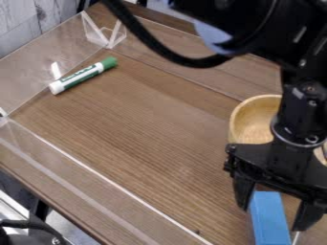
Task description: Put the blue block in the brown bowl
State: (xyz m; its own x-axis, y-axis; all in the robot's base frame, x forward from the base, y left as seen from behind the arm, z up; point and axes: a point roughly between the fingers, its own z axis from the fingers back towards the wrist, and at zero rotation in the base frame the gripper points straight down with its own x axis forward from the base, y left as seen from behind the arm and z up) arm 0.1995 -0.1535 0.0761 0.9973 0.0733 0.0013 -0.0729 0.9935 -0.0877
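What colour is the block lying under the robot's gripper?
Light blue: the blue block, seen in the camera view, the only one given.

Wooden table (141, 124): marker (83, 75), brown bowl (251, 119), blue block (269, 217).

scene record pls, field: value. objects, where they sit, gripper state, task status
surface: wooden table with clear walls around it
blue block: flat on the table at the near right corner, between the open fingers, not gripped
brown bowl: right side, beyond the block, partly hidden by the arm; visible part looks empty
marker: green and white, lying far left, apart from everything
gripper: open, pointing down, straddling the block
task status: block not yet in the bowl
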